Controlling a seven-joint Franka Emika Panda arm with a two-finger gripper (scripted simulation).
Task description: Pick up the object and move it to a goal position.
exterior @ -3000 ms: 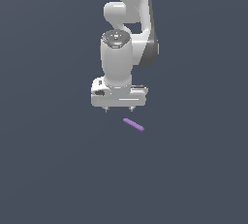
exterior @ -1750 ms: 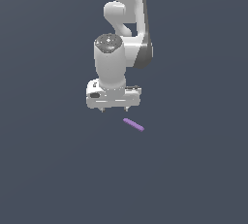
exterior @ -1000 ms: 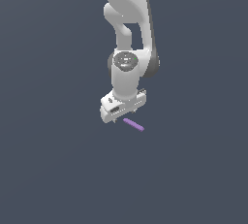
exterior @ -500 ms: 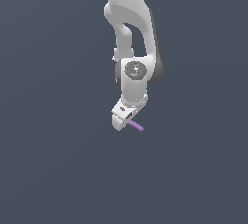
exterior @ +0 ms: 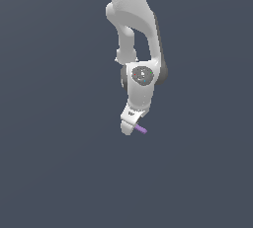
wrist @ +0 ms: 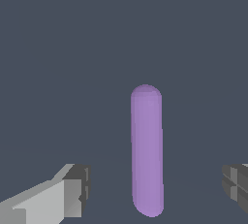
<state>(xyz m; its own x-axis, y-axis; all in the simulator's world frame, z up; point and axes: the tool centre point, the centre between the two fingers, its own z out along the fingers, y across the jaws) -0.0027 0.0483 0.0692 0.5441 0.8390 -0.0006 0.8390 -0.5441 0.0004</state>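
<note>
On my wrist feed the gripper [wrist: 154, 189] stands with its jaws apart, one blocky fingertip [wrist: 72, 191] to each side of the frame, and nothing is clamped between them. The nearer finger is a pale grey, flat-faced wedge ending in a darker, square-edged pad; only the ribbed dark tip of the other finger shows at the frame's edge. Both read as hard, matte, faceted parts.

The stick [wrist: 147, 150] lies in the gap between the two fingertips, apart from both and somewhat closer to the near one. It is a straight, smooth rod of light purple with rounded ends, uniform in thickness, capsule-shaped, its long axis running across the line that joins the fingers. Its surface is plain and unshaded save for a slightly paler band along its length.

On the exterior feed the gripper [exterior: 127, 127] hangs low at the end of the arm [exterior: 133, 19], seen nearly edge-on, so the finger gap does not show there. The stick [exterior: 142, 129] pokes out just beside the gripper, on the exterior view's right, part of it hidden behind the white hand. The arm is glossy white with rounded, bulbous links and a dark circular joint cap. The ground [exterior: 59, 172] around the stick is a flat, featureless slate grey.
</note>
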